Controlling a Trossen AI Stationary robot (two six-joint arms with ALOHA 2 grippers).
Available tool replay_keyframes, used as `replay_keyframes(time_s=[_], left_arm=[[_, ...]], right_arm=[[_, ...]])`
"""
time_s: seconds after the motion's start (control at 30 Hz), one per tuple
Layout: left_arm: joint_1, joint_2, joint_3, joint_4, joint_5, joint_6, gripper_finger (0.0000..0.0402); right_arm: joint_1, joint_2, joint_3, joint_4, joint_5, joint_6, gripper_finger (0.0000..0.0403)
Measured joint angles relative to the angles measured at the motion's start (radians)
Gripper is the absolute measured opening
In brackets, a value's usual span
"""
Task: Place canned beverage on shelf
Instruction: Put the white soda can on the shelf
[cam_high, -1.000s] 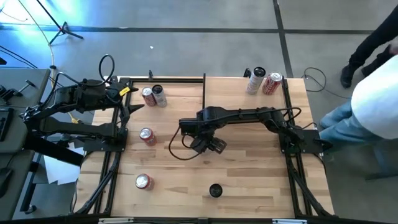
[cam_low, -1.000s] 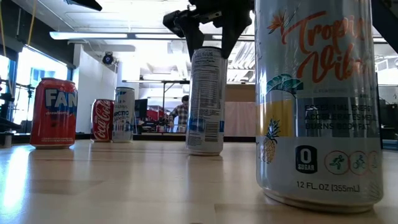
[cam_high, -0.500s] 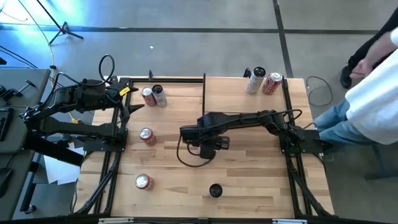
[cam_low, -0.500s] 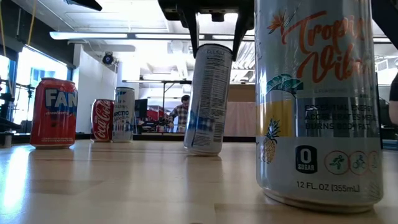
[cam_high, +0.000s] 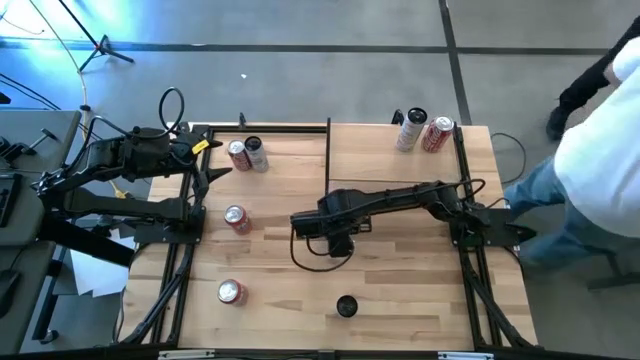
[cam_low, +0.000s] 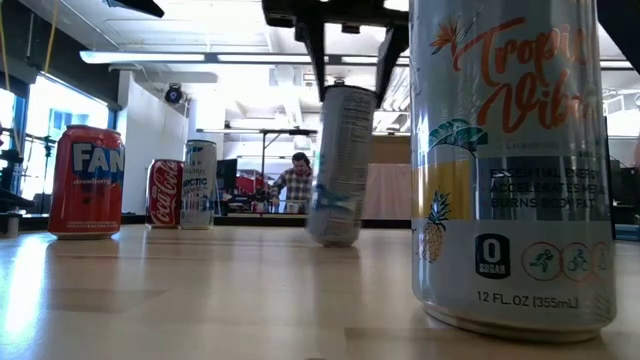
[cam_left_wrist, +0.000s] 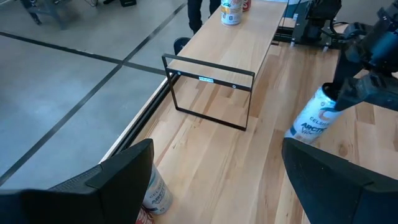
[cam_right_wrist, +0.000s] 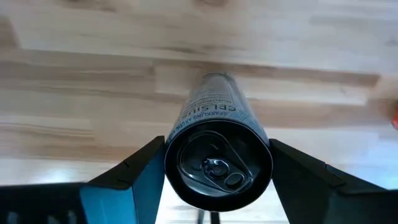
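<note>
A tall white-and-blue Celsius can leans near the table's middle; it also shows in the left wrist view. My right gripper is above it, shut on its upper end. The shelf, a light-wood board on a thin black frame, stands at the table's far edge with two cans on its right end. My left gripper waits open and empty at the table's far left. My right gripper pinches the can's upper end between its two fingers, one on each side just below the rim. The fingers come from above, pointing down. The can tilts, top toward the table's right. Whether its bottom edge touches the table I cannot tell.
Two cans stand far left, red cans stand at left and near left, and a tall Tropical Vibe can stands near the front edge, filling the low view's right. A person stands beyond the table's right edge.
My right gripper has turned about above the Celsius can. The can, upright a second ago, has tipped: its top leans toward the table's right while its bottom stays about where it was.
</note>
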Motion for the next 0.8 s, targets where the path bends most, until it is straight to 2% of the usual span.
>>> replay_keyframes(time_s=[0.2,0.53,0.8], left_arm=[[0.0,0.0,0.0,0.0,0.0,0.0,0.0335],[0.0,0.0,0.0,0.0,0.0,0.0,0.0335],[0.0,0.0,0.0,0.0,0.0,0.0,0.0335]], right_arm=[[0.021,0.0,0.0,0.002,-0.031,0.015,0.0241],[0.03,-0.002,0.001,0.006,-0.113,0.16,0.0241],[0.011,-0.003,0.001,0.003,-0.087,0.082,0.0241]])
